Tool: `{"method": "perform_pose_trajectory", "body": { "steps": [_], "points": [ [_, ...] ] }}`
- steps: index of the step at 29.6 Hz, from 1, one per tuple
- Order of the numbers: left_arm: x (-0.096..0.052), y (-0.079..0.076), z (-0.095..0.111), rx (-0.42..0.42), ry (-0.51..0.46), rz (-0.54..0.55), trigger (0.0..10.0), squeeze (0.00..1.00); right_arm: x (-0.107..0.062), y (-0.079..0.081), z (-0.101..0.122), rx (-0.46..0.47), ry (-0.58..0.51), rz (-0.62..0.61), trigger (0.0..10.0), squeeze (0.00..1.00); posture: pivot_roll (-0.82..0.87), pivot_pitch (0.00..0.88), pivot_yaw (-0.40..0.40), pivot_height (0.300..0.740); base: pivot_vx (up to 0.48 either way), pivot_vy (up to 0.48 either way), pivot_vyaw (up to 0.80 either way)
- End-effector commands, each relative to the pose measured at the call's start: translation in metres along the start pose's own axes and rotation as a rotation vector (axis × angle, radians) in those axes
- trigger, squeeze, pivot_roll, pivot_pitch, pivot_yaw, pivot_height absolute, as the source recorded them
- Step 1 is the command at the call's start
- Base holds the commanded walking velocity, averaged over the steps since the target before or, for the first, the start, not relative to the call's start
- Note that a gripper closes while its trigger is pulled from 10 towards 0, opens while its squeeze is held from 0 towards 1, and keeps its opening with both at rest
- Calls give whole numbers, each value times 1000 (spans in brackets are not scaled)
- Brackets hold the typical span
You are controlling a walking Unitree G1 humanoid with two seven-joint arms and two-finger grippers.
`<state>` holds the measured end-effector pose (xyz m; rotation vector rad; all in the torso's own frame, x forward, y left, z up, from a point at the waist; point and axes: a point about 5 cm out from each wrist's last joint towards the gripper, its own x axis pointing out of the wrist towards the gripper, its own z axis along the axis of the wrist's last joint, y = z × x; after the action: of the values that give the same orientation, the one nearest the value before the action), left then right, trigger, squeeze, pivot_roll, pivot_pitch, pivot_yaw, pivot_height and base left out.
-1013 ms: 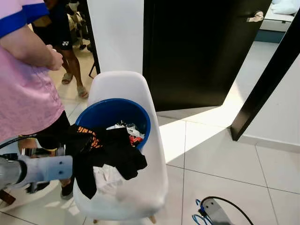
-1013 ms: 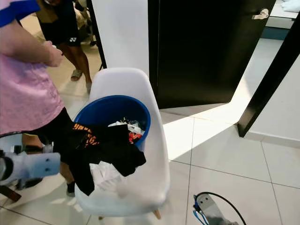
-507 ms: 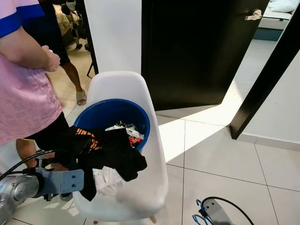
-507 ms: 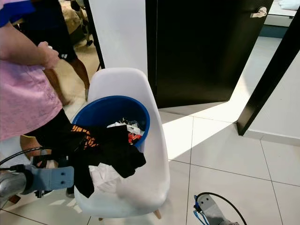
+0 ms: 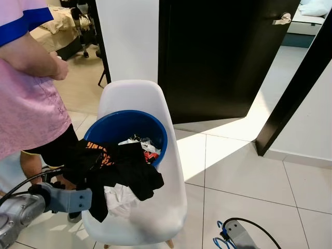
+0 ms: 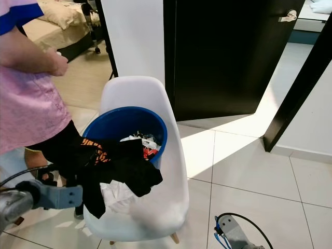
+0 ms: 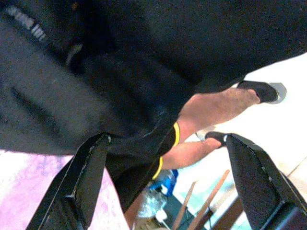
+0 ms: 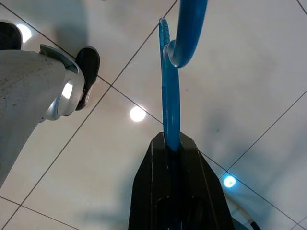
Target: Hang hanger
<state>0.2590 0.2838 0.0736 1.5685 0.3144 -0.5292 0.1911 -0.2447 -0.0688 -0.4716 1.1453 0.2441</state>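
Right gripper point(image 8: 171, 143) jaws are clamping the blue hanger point(image 8: 173, 72) by its stem, hook pointing out over the floor tiles point(image 8: 249, 72). Left gripper point(image 7: 168, 158) jaws are standing wide, empty, right up against black clothes point(image 5: 122, 168) spilling over the front rim of the blue bucket point(image 5: 127, 122) on the white chair point(image 5: 155, 207). Risks: left jaws snagging fabric and tipping the bucket; person point(image 5: 28, 98) standing close by the chair's left edge.
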Motion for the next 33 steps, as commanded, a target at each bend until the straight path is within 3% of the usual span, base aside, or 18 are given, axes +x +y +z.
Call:
{"method": "perform_pose_trajectory", "body": {
  "steps": [1, 8, 10, 13, 19, 25, 26, 27, 28, 29, 30, 33],
  "points": [
    [4, -7, 4, 11, -9, 2, 10000, 0, 0, 2, -2, -15, 11, 7, 10000, 0, -61, 56, -17, 740, 0, 0, 0],
    [13, -5, 5, 26, -2, 110, 10000, 0, 0, 2, -3, -14, 10, 8, 10000, 0, -66, 58, -21, 740, 0, 0, 0],
    [19, 2, 9, 18, -17, 187, 8275, 0, 0, 2, -3, -19, 10, 11, 10000, 0, -69, 61, -20, 740, 0, 0, 0],
    [21, 2, 12, 18, -31, 202, 8431, 0, 0, 2, -3, -19, 10, 12, 10000, 0, -72, 61, -20, 740, 0, 0, 0],
    [29, -3, 18, 16, -55, 215, 10000, 0, 0, 2, -3, -15, 9, 13, 10000, 0, -78, 64, -22, 740, 0, 0, 0],
    [31, -9, 19, 17, -61, 210, 10000, 0, 0, 1, -4, -16, 10, 13, 10000, 0, -81, 68, -25, 740, 0, 0, 0],
    [31, -8, 19, 17, -63, 217, 8431, 0, 0, 1, -4, -16, 10, 14, 10000, 0, -80, 69, -26, 740, 0, 0, 0],
    [31, -8, 19, 17, -63, 217, 8431, 0, 0, 1, -4, -16, 10, 14, 10000, 0, -80, 69, -26, 740, 0, 0, 0],
    [31, -6, 19, 16, -65, 228, 4275, 0, 0, 1, -4, -16, 11, 14, 10000, 0, -78, 69, -26, 740, 0, 0, 0],
    [31, -6, 19, 16, -65, 228, 4275, 0, 0, 1, -4, -16, 11, 14, 10000, 0, -78, 69, -26, 740, 0, 0, 0],
    [30, -3, 18, 15, -66, 240, 0, 0, 0, 1, -4, -17, 11, 15, 10000, 0, -78, 69, -26, 740, 0, 0, 0],
    [30, 3, 15, 15, -67, 267, 0, 0, 0, 2, -4, -20, 11, 18, 10000, 0, -74, 71, -27, 740, 0, 0, 0]
  ]
}}
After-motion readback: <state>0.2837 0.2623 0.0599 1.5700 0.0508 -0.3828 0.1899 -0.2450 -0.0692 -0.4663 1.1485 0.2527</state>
